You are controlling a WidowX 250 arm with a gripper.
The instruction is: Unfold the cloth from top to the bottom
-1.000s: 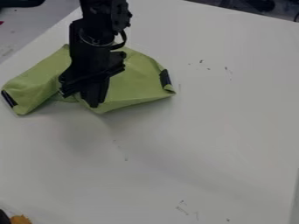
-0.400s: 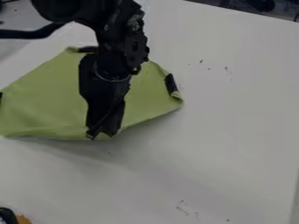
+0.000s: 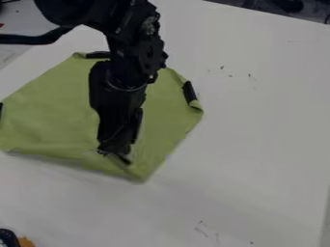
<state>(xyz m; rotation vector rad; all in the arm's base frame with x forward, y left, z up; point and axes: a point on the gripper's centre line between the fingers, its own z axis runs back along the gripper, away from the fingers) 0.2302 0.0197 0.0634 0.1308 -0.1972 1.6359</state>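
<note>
The black gripper (image 3: 115,156) hangs over the lower middle of the green cloth (image 3: 55,111), its tip a short way up and left of the cloth's bottom corner. Spread across the upper left of the white table, the cloth has roughly a diamond shape. Dark clips or bands sit at its top corner and right side, and a dark piece shows at its left edge. Near the right corner the edge curls up a little. The lower left edge looks slightly raised. The arm hides a strip down the cloth's middle.
The white table (image 3: 251,144) has small dark marks on it. An orange item (image 3: 25,242) and a dark object (image 3: 8,237) are at the bottom left corner. Dark items lie beyond the table's upper right edge.
The gripper has moved down and slightly right since the first frame. The cloth has spread out downward and leftward, and most recently its bottom corner came out below the gripper.
</note>
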